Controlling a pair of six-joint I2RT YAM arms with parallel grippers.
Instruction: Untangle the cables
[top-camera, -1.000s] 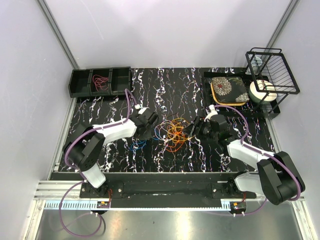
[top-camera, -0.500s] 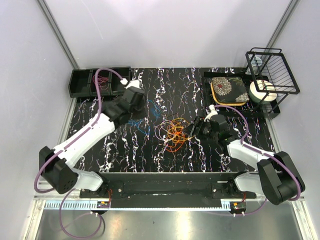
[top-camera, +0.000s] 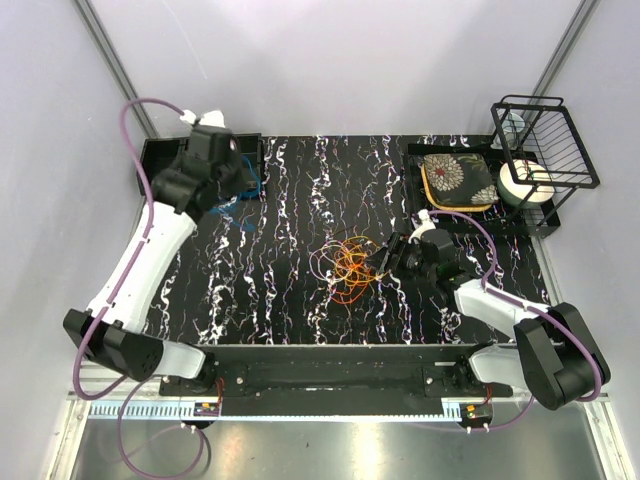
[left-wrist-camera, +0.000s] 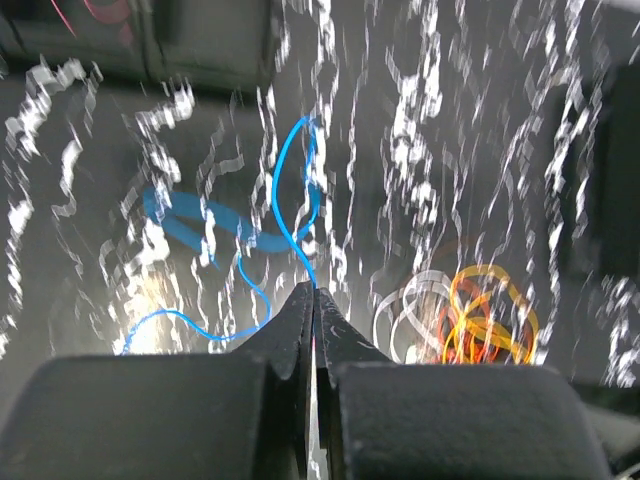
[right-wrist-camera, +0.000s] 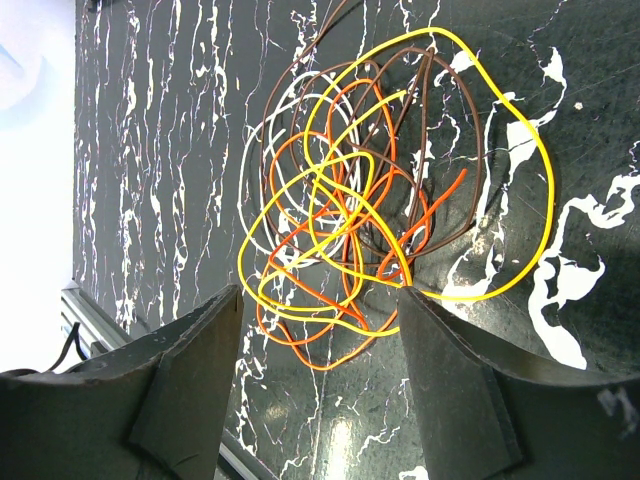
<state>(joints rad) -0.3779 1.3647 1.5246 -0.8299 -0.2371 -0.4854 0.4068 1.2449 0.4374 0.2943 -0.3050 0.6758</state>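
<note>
My left gripper (top-camera: 238, 183) is raised near the back left of the table. It is shut on a thin blue cable (top-camera: 245, 193), which hangs in loops from its tips (left-wrist-camera: 313, 291) in the left wrist view (left-wrist-camera: 290, 200). The remaining cables, orange, yellow, brown, red and whitish, lie in a tangle (top-camera: 345, 262) at the table's middle, also seen from the left wrist (left-wrist-camera: 480, 320). My right gripper (top-camera: 385, 258) is open at the tangle's right edge. In the right wrist view (right-wrist-camera: 320, 292) its jaws stand wide on either side of the tangle's (right-wrist-camera: 350, 200) near loops, one yellow loop touching the right finger (right-wrist-camera: 450, 360).
A black compartment bin (top-camera: 160, 165) stands at the back left, right beside my left gripper. A black tray (top-camera: 415, 185) with a floral pad (top-camera: 458, 180), a white roll (top-camera: 525, 185) and a black wire rack (top-camera: 545, 140) stand at the back right.
My left arm has lifted and swung to the back left, carrying the blue cable away from the tangle toward the bin. The right arm has not moved.
</note>
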